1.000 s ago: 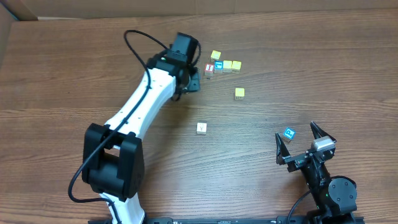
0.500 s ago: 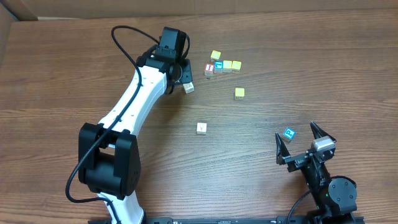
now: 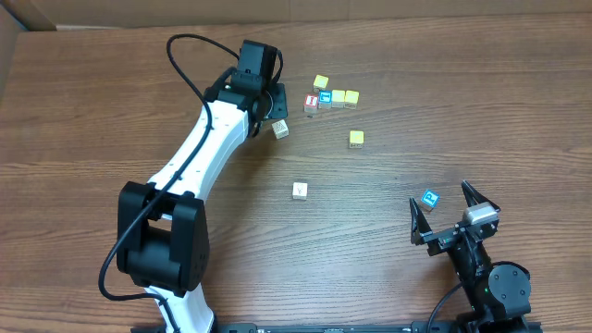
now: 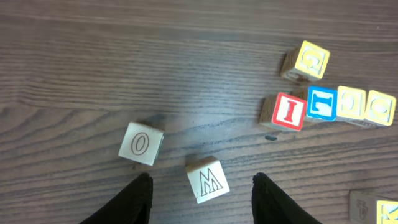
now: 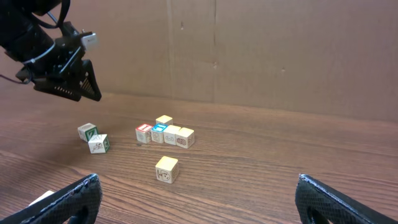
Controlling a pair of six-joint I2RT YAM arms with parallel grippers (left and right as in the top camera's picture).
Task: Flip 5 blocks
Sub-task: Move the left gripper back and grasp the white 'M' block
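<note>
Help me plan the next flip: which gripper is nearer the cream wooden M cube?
Left. The left gripper hangs above the cream wooden M cube; the right gripper sits far off, near a blue-faced cube.

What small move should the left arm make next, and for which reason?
Probably move the left gripper down to the cream M block: its jaws stand open and empty above the M block and O block, which lie free on the table.

Cream block (image 3: 280, 129) just beside the left tool (image 3: 273, 110).
</note>
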